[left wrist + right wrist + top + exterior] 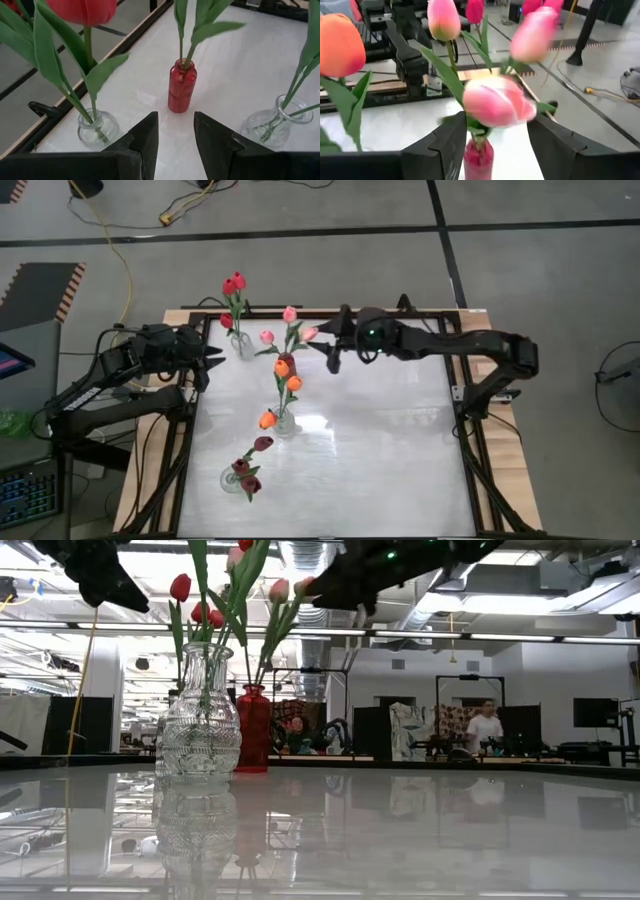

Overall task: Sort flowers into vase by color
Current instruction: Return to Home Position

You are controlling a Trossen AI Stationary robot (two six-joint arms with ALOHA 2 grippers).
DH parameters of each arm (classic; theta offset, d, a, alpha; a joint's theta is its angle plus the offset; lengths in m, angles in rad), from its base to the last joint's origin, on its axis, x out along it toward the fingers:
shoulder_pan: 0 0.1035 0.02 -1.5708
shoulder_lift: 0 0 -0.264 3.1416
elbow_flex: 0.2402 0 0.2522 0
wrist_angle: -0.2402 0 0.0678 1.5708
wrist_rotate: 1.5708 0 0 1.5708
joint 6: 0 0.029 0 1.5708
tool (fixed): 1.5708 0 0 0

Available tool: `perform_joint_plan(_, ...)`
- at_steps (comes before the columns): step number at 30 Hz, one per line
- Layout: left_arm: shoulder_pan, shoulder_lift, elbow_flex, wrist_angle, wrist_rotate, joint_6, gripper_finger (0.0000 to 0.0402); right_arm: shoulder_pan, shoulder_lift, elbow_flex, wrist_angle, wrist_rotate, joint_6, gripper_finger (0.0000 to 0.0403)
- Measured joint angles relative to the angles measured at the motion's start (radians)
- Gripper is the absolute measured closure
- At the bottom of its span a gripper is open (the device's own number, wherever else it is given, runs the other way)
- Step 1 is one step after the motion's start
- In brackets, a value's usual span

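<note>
Three pink flowers [290,314] stand by their stems in a small red vase [181,86] at the table's far side. My right gripper [496,120] is open and nearly level just right of them. Its fingers stand on either side of one pink head [497,107] without touching it. Red flowers [234,283] stand in a clear vase [241,345] at the far left. Orange flowers [268,419] fill a clear vase [285,423] mid-table. Maroon flowers [262,443] stand in a clear vase [232,479] near the front. My left gripper [175,117] waits open at the far left, with nothing between its fingers.
The black table frame [190,430] runs along the edges, close behind the red-flower vase [98,129]. The four vases form a line down the table's left half. The right half [400,440] holds nothing. A person [486,727] stands far off in the room beyond the table.
</note>
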Motion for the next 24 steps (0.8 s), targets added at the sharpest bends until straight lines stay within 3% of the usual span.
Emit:
perform_joint_plan(15, 0.000, 0.000, 0.000, 0.061, 0.015, -0.014, 0.0290, -0.037, -0.312, 0.000, -0.410, 0.002, 0.000, 0.0173)
perform_joint_plan(19, 0.000, -0.002, -0.018, 0.121, 0.069, -0.038, 0.0290, -0.037, -0.384, 0.000, -0.464, 0.002, 0.001, 0.0198)
perform_joint_plan(24, -0.004, -0.020, -0.146, 0.327, 0.147, -0.082, 0.0290, -0.037, -0.469, 0.000, -0.525, 0.002, 0.001, 0.0258)
